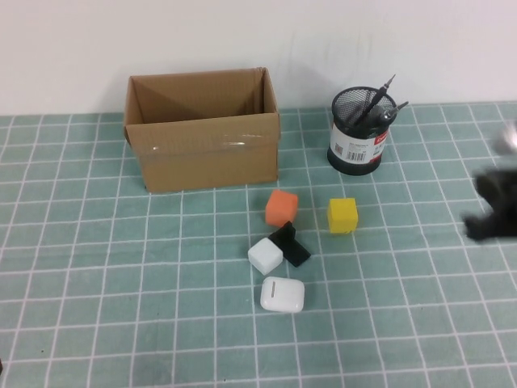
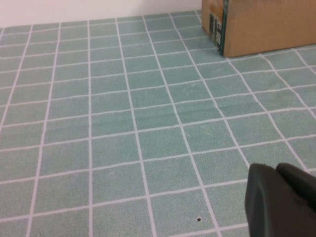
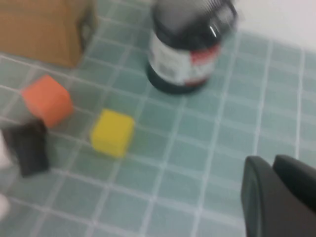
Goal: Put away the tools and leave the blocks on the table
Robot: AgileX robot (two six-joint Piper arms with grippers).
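Note:
Two dark screwdrivers [image 1: 380, 99] stand in a black mesh cup [image 1: 361, 129] at the back right; the cup also shows in the right wrist view [image 3: 190, 44]. The blue-handled pliers are out of view. The orange block [image 1: 281, 208], yellow block [image 1: 342, 215] and white block [image 1: 265, 255] lie on the teal grid mat [image 1: 97, 267] mid-table. My right gripper [image 1: 478, 226] hovers at the right edge, right of the yellow block [image 3: 112, 132], shut and empty [image 3: 270, 160]. My left gripper [image 2: 274, 168] is shut and empty over bare mat at the front left edge.
An open cardboard box [image 1: 202, 133] stands at the back centre-left; its corner shows in the left wrist view [image 2: 256, 24]. A black angular piece [image 1: 291, 242] lies between the orange and white blocks. A white earbud case [image 1: 282, 294] lies in front of them.

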